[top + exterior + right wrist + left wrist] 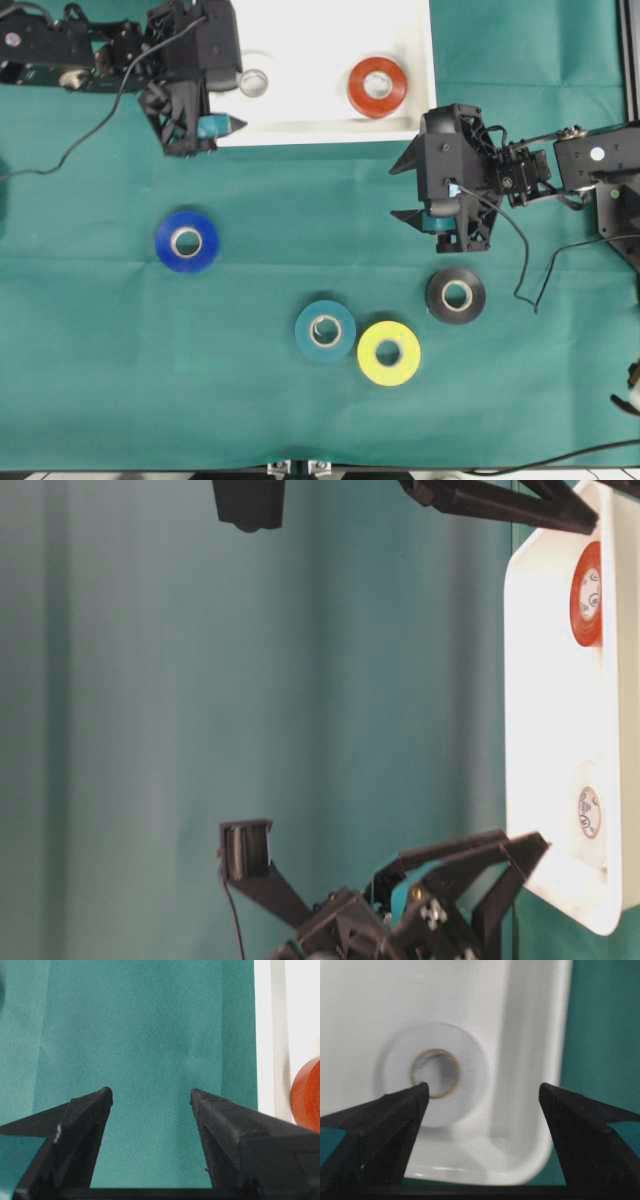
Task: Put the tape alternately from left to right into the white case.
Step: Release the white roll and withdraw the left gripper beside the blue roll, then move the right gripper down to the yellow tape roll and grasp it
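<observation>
Fingers of the left gripper (482, 1097) stand wide apart with nothing between them. The white roll (432, 1072) lies flat in the white case (530, 1110), just ahead of the left finger (395, 1115) and apart from both tips; the case's rounded corner and rim sit ahead of the gap, green cloth (605, 1035) ahead of the other finger.

Fingers of the right gripper (150, 1097) are likewise spread and empty. Only cloth shows between them. The case rim and the edge of the red-orange roll (307, 1092) appear beyond the right-hand finger (220, 1120), well clear of its tip.

Overhead view: the red-orange roll (377, 86) and white roll (254, 82) both lie inside the case, well apart from each other. The left gripper (215, 125) sits over the case's near left corner. The right gripper (405, 190) hangs over cloth just beside the case's right corner.

Remaining on the cloth: blue roll (187, 241), teal roll (325, 330), yellow roll (388, 352) touching the teal one, black roll (456, 295) nearest the right gripper.
</observation>
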